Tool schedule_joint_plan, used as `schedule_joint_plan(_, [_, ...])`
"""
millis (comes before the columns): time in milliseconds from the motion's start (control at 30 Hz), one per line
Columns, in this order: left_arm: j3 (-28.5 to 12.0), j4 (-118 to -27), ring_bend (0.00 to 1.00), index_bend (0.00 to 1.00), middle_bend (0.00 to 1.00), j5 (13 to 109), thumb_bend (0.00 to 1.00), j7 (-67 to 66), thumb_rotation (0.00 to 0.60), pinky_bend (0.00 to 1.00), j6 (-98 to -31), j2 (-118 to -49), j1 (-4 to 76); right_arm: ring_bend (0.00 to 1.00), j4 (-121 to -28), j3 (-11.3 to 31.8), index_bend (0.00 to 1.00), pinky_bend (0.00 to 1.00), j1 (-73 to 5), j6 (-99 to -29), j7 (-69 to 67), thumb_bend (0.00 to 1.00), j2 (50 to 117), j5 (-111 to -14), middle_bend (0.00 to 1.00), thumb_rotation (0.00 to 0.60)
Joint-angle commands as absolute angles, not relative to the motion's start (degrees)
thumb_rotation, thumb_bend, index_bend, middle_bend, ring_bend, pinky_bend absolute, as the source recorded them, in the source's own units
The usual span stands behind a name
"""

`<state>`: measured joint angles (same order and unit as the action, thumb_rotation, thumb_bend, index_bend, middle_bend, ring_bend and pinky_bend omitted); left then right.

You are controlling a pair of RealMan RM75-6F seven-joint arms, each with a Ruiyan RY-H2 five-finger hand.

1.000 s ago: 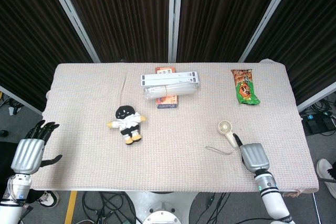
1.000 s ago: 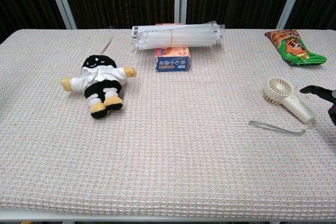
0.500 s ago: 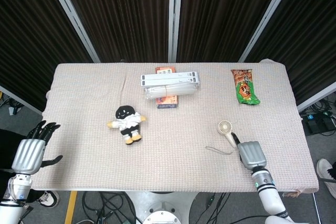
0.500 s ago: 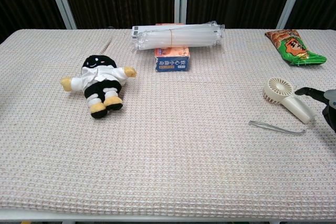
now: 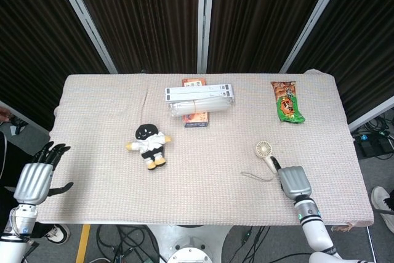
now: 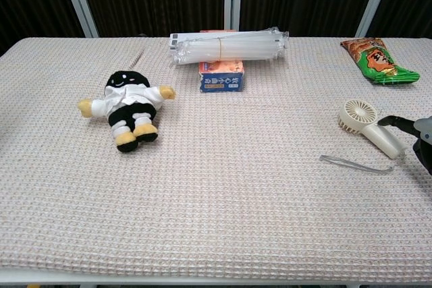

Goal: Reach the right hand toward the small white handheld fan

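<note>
The small white handheld fan (image 5: 266, 154) lies on the table at the right, round head toward the back, handle toward the front right; in the chest view the fan (image 6: 370, 125) shows the same way, its clear wrist strap (image 6: 354, 164) trailing in front. My right hand (image 5: 294, 182) rests on the table just in front of the handle's end, fingers mostly closed, holding nothing. In the chest view only the right hand's dark fingertips (image 6: 398, 123) show at the frame's edge, close to the handle. My left hand (image 5: 34, 178) hangs off the table's left edge, fingers spread and empty.
A plush doll (image 5: 148, 145) lies left of centre. A stack of clear tubes on an orange box (image 5: 198, 100) sits at the back middle. A green snack packet (image 5: 287, 103) lies at the back right. The table's front edge (image 5: 203, 223) is close to the right hand.
My right hand has crept slightly left toward the fan's handle. The left hand and all objects stay where they were.
</note>
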<state>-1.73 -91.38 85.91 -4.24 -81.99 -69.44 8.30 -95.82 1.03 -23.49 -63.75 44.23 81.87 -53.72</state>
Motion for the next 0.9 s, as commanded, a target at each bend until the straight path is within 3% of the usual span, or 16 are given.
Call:
schedule_joint_plan(33, [-1.74,-91.35,0.05,0.16,0.14,85.92,0.08,-4.25,0.6,0.21,-82.03,-69.43,8.29,0.69,-95.8,0.89,0.0,0.6,-23.68,-63.79,44.34,1.0,81.97,-53.47,0.72,0.6])
schedule_joint_plan(900, [-1.64,-91.29,0.05,0.16,0.14,85.96,0.08,-4.28,0.6,0.21,-82.14,-69.31,8.2,0.69,-96.35,-0.13,0.0,0.6,-25.39,-64.88,45.21,1.0,82.28,-51.35,0.72,0.6])
